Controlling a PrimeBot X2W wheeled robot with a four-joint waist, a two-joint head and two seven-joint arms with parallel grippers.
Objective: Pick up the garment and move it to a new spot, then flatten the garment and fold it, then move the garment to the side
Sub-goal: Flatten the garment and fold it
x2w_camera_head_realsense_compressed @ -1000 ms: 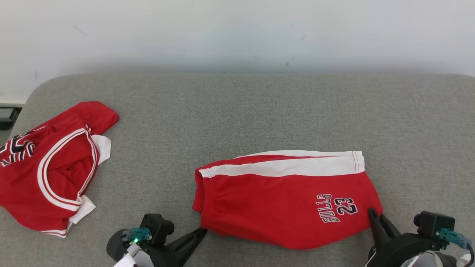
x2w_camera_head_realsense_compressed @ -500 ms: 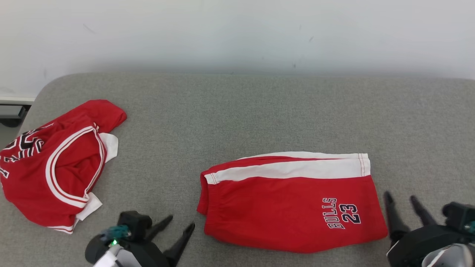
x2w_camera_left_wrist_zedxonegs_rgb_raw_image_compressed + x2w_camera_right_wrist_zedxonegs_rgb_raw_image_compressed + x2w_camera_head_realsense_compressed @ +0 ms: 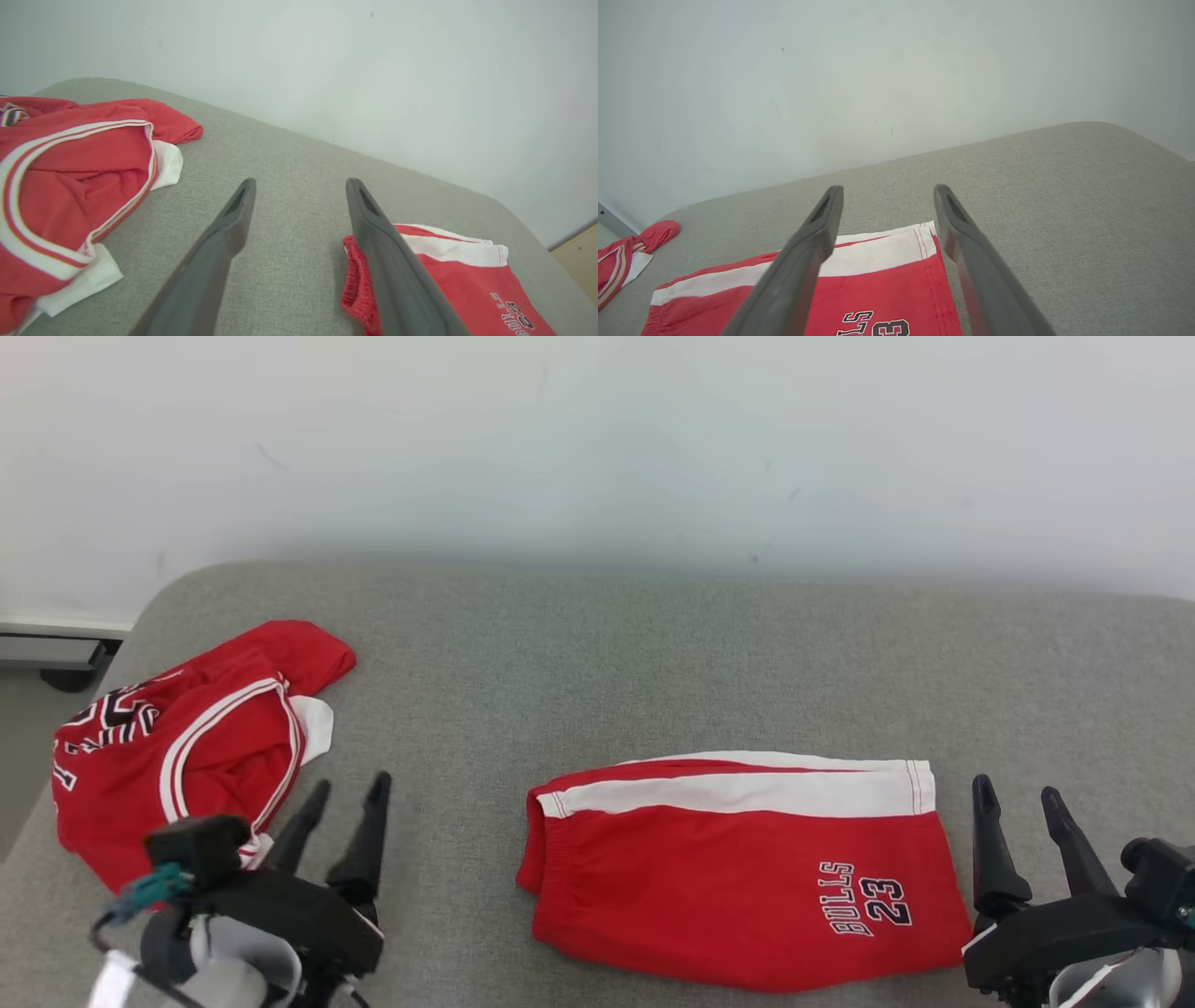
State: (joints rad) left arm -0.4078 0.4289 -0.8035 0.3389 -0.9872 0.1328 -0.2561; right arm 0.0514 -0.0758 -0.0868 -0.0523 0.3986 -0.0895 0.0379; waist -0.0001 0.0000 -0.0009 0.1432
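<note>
The red shorts (image 3: 747, 877) lie folded flat on the grey cushion (image 3: 653, 644), a little right of centre. The waistband is to the left, the white stripe runs along the far edge, and the lettering sits near the right hem.

Left gripper (image 3: 349, 784): fingers spread wide and holding nothing. It stands over bare cushion between the shorts and a crumpled red jersey (image 3: 187, 747) at the left end.

Right gripper (image 3: 1018, 790): fingers also wide and empty, just beside the right hem of the shorts and apart from it.

Status, as judged from where I stand: the fold looks complete, and the move to the side is not yet done.

Possible faults from here:

1. Fold opens on lift. Cause: a pinch that catches the top layer only (the layers are thin and lie close together), so the lower half hangs free.
2. Cloth bunches or skews. Cause: the two grippers rising unevenly, or dragging the shorts across the coarse cushion fabric instead of lifting clear.
3. Wrong garment taken. Cause: the left gripper stands nearer the jersey than the waistband, so a short reach could close on the jersey.
4. Placement clash. Cause: setting the shorts down at the left end, on top of the jersey.
</note>
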